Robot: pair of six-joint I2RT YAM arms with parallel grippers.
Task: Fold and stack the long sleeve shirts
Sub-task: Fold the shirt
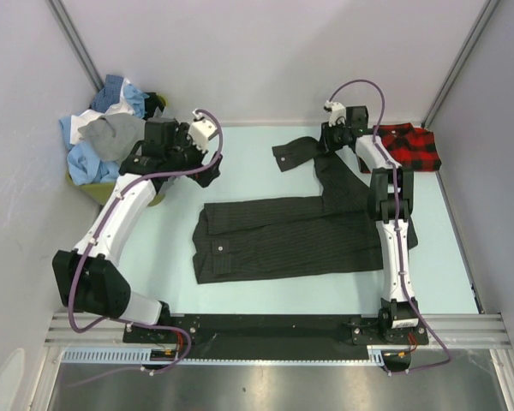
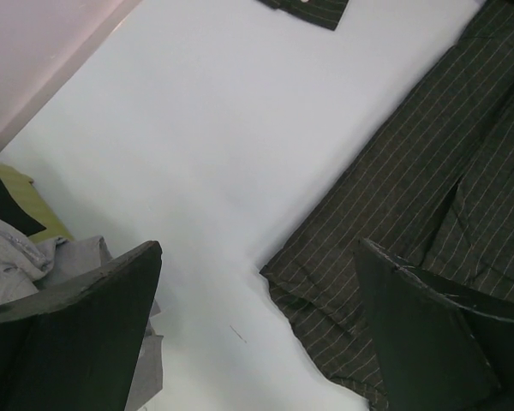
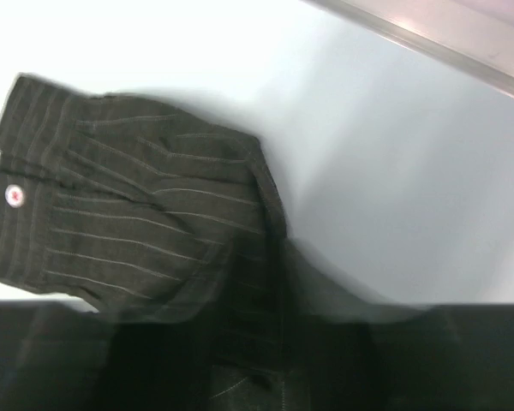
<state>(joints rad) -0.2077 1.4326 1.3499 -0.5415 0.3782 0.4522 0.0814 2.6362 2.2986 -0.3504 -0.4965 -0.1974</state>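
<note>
While the dark pinstriped shirt [image 1: 283,235] lies spread flat across the middle of the tabletop [image 1: 240,171], one of its sleeves [image 1: 325,175] runs away from its body toward the back wall. That sleeve bends left and ends in a buttoned cuff [image 1: 289,156] resting on the bare surface.

The right claw [image 1: 337,144] sits over the shirt's far sleeve, right at that bend. In the right wrist view the striped cloth rises into a dark blur where the fingers are. I cannot tell whether the claw is clenched on the sleeve or only close to it.

The left claw [image 2: 259,248] hangs released off the shirt's far left corner, its two fingers [image 2: 86,325] spread wide and nothing between them. Below it are bare tabletop and the shirt's edge.

A red-and-black plaid shirt [image 1: 414,147] lies folded beyond the pinstriped shirt's right end, at the back right, just past the right claw. A loose heap of blue, white and grey shirts [image 1: 98,141] sits well to the pinstriped shirt's far left.
</note>
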